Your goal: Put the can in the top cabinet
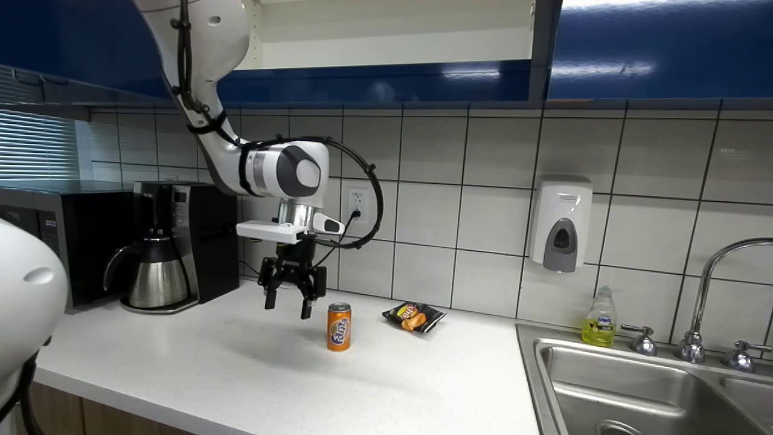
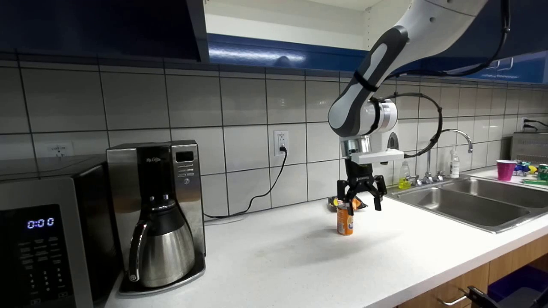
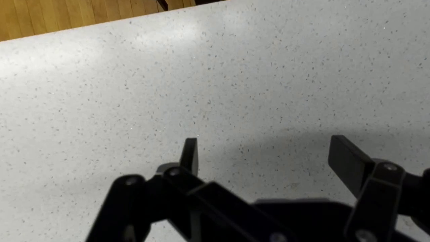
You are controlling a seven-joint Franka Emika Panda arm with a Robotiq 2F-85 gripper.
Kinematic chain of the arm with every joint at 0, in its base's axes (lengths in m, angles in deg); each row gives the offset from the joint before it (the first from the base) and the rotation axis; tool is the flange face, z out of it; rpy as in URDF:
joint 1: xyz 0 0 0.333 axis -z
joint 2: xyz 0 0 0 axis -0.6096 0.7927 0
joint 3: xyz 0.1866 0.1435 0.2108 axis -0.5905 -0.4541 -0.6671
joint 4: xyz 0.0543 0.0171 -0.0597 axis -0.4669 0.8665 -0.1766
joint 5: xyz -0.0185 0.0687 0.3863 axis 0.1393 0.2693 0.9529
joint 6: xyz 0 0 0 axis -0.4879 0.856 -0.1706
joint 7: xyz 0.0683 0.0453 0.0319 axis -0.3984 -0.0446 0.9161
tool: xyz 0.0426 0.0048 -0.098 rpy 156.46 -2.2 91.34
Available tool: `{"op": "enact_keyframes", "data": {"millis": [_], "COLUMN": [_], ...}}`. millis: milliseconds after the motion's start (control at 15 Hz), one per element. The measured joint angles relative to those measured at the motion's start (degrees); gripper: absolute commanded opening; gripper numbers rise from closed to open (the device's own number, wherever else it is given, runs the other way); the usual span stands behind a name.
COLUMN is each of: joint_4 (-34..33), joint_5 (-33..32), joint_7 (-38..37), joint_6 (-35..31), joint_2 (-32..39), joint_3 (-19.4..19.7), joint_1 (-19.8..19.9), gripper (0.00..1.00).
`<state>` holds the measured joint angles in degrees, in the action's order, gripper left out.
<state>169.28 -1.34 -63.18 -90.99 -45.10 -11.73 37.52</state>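
Along the front edge: white counter (image 1: 181, 356), its speckles plain in the wrist view, wood-toned fronts (image 1: 54, 411) beneath.
Gripper (image 1: 288, 305): black, pointing down above the counter, its two fingers (image 3: 349, 164) spread wide apart, with counter showing between them in the wrist view.
Can (image 1: 339, 329): orange with a pale metal top, upright on the counter, near the fingers but apart from them; in an exterior view a fingertip (image 2: 350, 208) hides part of it.
Snack packet (image 1: 414, 317): black with orange print, lying behind the can, close to the tiled wall (image 1: 429, 211).
Coffee maker (image 2: 192, 171): steel and black, beside the microwave (image 2: 43, 256), a steel pot (image 2: 167, 256) standing in it.
Sink (image 1: 540, 386): stainless, set into the counter, a dish soap bottle (image 1: 599, 323) at its back rim next to a faucet handle (image 1: 644, 343).
Soap dispenser (image 1: 561, 205): white and grey, fixed to the tiles.
Top cabinet (image 1: 386, 87): high on the wall, white interior exposed above a glossy dark blue band, the white arm (image 1: 226, 163) crossing in front of it in both exterior views.
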Motion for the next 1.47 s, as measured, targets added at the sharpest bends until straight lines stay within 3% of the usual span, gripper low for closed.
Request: {"op": "enact_keyframes", "data": {"millis": [800, 1467], "joint_4": [-3.2, -3.1], "joint_5": [-0.1, -3.1], "joint_7": [0.0, -0.4], "joint_6": [-17.1, -33.1], "joint_2": [13.5, 16.9], "joint_3": [1.1, 3.6], "joint_1": [0.2, -0.5], "gripper": [1.00, 1.00]}}
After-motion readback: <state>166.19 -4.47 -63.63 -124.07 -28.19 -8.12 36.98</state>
